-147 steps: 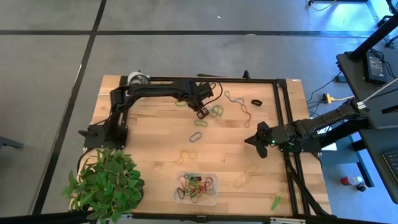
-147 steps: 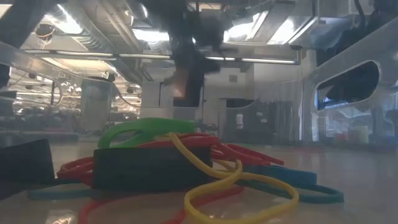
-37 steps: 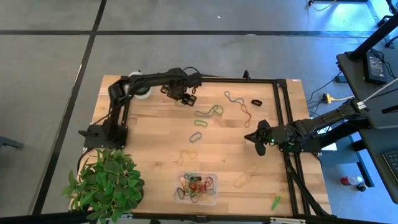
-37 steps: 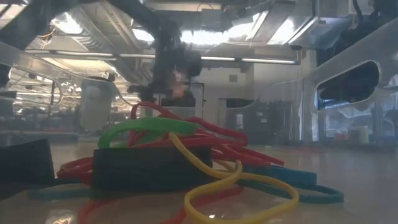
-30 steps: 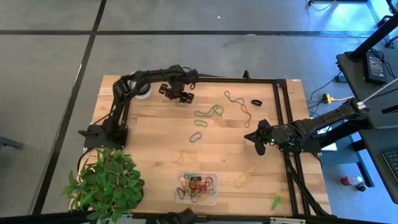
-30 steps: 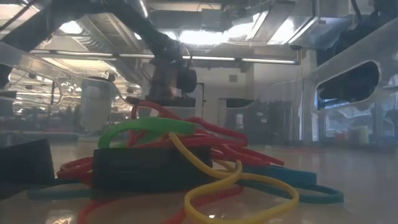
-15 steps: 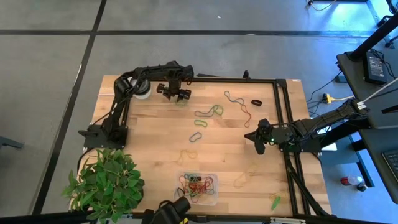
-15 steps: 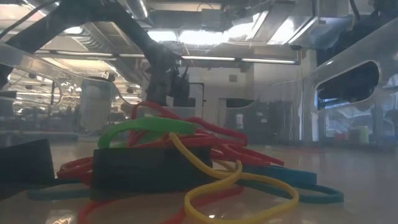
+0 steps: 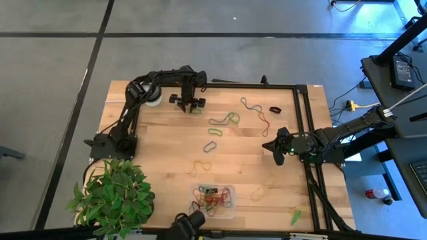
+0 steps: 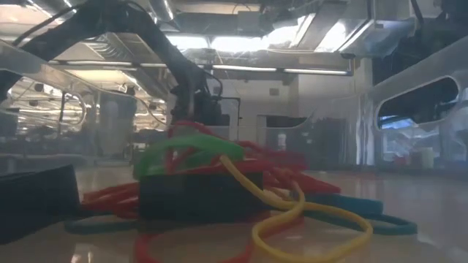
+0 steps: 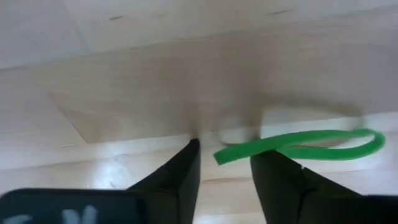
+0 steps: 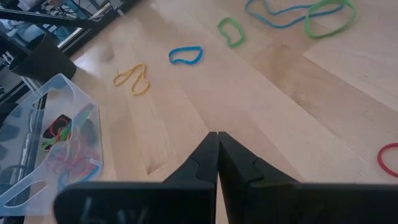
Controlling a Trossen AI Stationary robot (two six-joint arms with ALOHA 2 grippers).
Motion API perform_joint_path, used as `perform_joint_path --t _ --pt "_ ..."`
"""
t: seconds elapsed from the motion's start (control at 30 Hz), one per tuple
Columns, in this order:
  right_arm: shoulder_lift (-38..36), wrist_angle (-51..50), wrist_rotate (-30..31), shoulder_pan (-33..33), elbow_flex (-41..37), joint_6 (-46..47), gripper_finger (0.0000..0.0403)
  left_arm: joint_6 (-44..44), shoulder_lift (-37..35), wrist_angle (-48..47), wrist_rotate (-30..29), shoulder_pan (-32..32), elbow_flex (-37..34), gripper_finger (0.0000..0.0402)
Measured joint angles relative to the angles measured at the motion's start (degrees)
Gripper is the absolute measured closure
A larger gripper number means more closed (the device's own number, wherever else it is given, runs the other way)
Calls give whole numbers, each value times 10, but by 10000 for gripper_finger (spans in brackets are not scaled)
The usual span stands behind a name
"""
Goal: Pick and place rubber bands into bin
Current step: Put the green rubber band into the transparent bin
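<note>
Left jaws: the left gripper (image 9: 187, 107) hangs low over the far left part of the table (image 9: 167, 167) with its two fingers parted by a small gap, gripping nothing; a green rubber band (image 11: 298, 144) lies flat on the wood, one end at the gap between the fingertips.
Right jaws: the right gripper (image 9: 273, 148) waits at the right edge of the table, fingers pressed together with nothing between them.
Bin: the clear bin (image 9: 229, 214) sits at the near edge of the table, centre, well apart from both grippers, holding a tangled heap of rubber bands (image 9: 211, 199) in red, green, yellow, blue and black.
Loose bands: more lie scattered on the wood, among them a green loop (image 9: 233, 118) and a blue one (image 9: 251, 107) near the far side, a black one (image 9: 274, 109) by the frame rail, a green one (image 9: 214, 131), a blue one (image 9: 211, 146) and a yellow one (image 9: 199, 166) toward the middle.
Other things: a potted plant (image 9: 113, 197) stands at the near left corner.
</note>
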Motion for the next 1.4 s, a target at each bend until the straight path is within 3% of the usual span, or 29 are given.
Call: perform_joint_path --t 0.3,0.5,0.7,0.87,1.03,1.4 --pt "0 -1 0 0 0 -1 391 -9 -3 -6 4 -13 -2 391" --pt "0 -1 -1 0 0 -2 391 -24 -47 -10 -24 -29 -7 399" --pt "0 -2 -1 0 0 -17 391 -32 -149 -25 -99 -67 -5 399" --pt "0 -13 -1 0 0 -42 391 -8 -237 -22 -192 -146 -4 399" --pt "0 -17 -1 0 0 -46 391 -24 -294 -6 -245 -248 -4 399" --pt "0 -28 -1 0 0 -62 391 -272 -287 38 -281 -480 -3 399"
